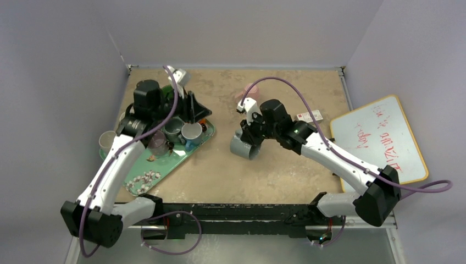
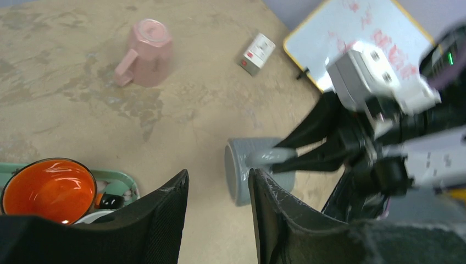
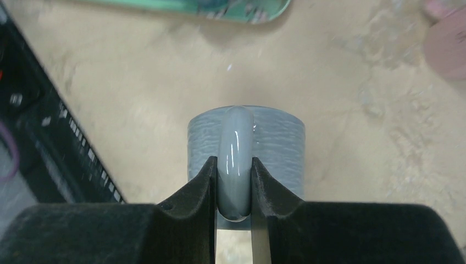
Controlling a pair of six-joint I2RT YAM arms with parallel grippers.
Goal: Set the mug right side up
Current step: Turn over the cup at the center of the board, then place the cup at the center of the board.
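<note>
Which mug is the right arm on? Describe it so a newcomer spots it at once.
Find the middle of the tan table, between the green tray and the whiteboard. A mug is tipped on its side there, its handle pinched in the right end effector. Unlike the pink mug standing upside down behind it, it is grey and ribbed.

This looked like a robot lab, not a home. Two white and black robot arms, the left arm [image 1: 112,170] and the right arm [image 1: 340,162], were fixed to a black rail [image 1: 242,212] at the near edge of a worn tan table [image 1: 275,170]. Plain grey walls [image 1: 66,55] stood close around the table like a box. A purple cable [image 1: 423,190] looped off each arm. A whiteboard [image 1: 379,140] with red writing sat at the right edge.
</note>
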